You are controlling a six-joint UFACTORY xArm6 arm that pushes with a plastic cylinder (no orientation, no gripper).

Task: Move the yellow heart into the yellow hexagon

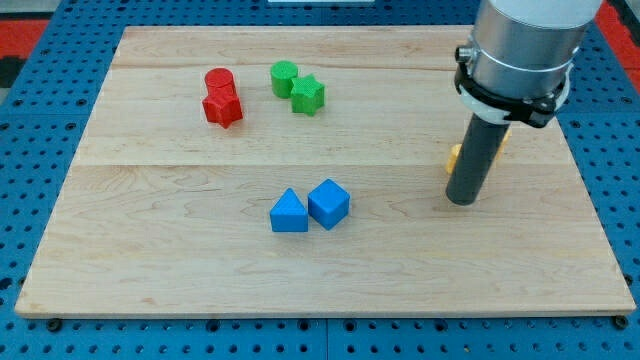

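Note:
My tip (462, 199) rests on the board at the view's right. Just behind the rod, two yellow patches show: one at its left edge (454, 155) and one at its right (501, 137). The rod hides most of them, so I cannot tell which is the yellow heart and which the yellow hexagon, or whether they touch. The tip sits just below and in front of them.
A red cylinder (219, 80) and a red star (223, 107) touch at the upper left. A green cylinder (284, 77) and a green star (308, 95) touch beside them. A blue triangle (289, 213) and a blue cube (328, 203) touch at the centre. The wooden board (150, 260) lies on a blue pegboard.

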